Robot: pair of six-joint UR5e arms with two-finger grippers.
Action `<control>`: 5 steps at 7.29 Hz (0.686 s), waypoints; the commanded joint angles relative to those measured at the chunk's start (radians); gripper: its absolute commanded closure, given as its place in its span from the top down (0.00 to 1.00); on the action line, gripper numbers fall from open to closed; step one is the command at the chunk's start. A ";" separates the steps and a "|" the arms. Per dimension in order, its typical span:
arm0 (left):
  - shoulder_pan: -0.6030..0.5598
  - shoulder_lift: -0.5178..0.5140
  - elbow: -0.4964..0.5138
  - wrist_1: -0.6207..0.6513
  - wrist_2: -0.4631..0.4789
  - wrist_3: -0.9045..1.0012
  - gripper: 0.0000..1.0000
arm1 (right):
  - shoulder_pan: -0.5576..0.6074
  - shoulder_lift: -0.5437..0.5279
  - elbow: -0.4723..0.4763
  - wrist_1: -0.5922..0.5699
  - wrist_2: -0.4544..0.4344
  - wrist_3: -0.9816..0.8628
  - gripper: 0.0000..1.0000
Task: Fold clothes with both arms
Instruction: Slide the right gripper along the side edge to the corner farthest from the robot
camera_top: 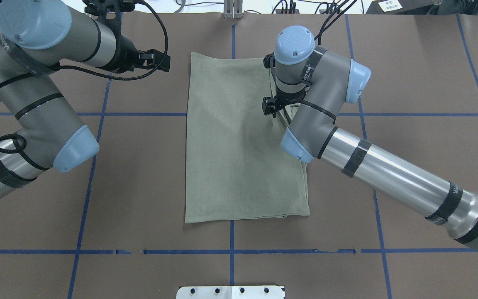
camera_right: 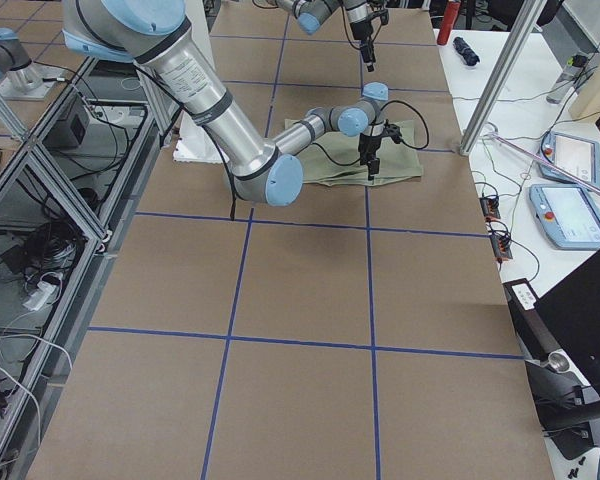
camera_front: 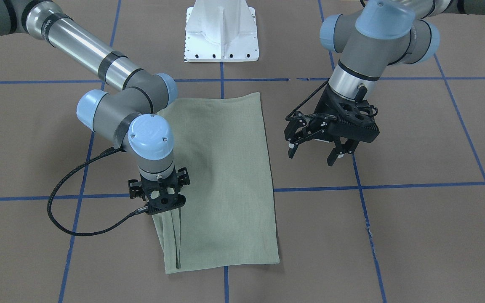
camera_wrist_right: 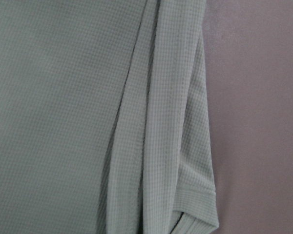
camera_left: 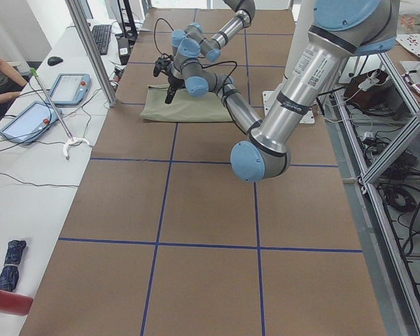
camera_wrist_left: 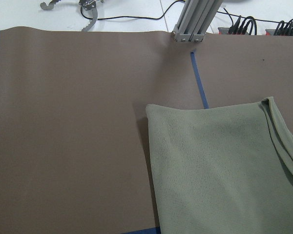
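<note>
The sage-green shirt point(camera_front: 225, 181) lies folded into a long rectangle in the middle of the brown table, also clear in the overhead view point(camera_top: 239, 145). My right gripper point(camera_front: 161, 208) points straight down onto the shirt's layered long edge, its jaws spread wide and its fingertips hidden under its body. Its wrist camera is filled by the folded edge layers point(camera_wrist_right: 156, 122) at very close range. My left gripper point(camera_front: 312, 156) hangs open above bare table beside the shirt's other long edge, holding nothing. The left wrist view shows a shirt corner point(camera_wrist_left: 219, 165).
The white pedestal base point(camera_front: 221, 33) stands at the robot's side of the table. Blue tape lines point(camera_top: 139, 114) grid the brown surface. An aluminium post point(camera_wrist_left: 193, 22) and cables sit beyond the far edge. Tablets point(camera_left: 66, 87) and a person's arm point(camera_left: 0, 70) are at the side bench.
</note>
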 commanded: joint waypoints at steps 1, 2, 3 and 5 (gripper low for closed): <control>-0.001 -0.002 0.004 -0.002 0.000 0.001 1.00 | 0.005 0.006 -0.030 0.002 -0.002 -0.010 1.00; -0.001 -0.002 0.006 -0.005 0.000 -0.001 1.00 | 0.013 0.006 -0.036 0.004 -0.002 -0.013 1.00; 0.000 -0.003 0.007 -0.008 0.000 -0.001 1.00 | 0.039 0.003 -0.039 0.002 -0.001 -0.043 1.00; 0.001 -0.005 0.009 -0.008 -0.002 -0.005 1.00 | 0.079 -0.049 -0.034 0.005 0.016 -0.111 1.00</control>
